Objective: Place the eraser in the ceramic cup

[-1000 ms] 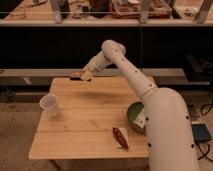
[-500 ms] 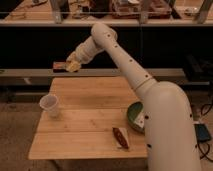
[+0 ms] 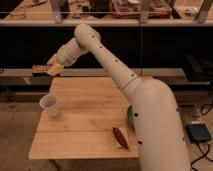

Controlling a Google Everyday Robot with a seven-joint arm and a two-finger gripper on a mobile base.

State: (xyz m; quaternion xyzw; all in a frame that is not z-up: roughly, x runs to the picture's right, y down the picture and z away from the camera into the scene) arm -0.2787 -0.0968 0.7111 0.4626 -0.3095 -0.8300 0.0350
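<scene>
Reaching out past the far left corner of the wooden table (image 3: 90, 120), the single white arm (image 3: 107, 60) carries its gripper (image 3: 54, 69) high in the air, above and slightly behind the one ceramic cup (image 3: 50, 105). One eraser (image 3: 41, 69), a small flat dark block, sticks out leftward from the gripper's yellowish fingertips (image 3: 56, 69), which are pinched onto its right end; the block lies roughly level, well clear of the tabletop. The cup stands upright near the table's left edge, below the eraser and apart from it, with its open rim facing up.

One reddish-brown packet (image 3: 120, 136) on a white wrapper lies near the front right of the table, close beside the robot's white body (image 3: 157, 130). One dark green bowl (image 3: 129, 116) shows only as a sliver behind that body, just beyond the packet. Both sit well apart from the cup and the gripper.
</scene>
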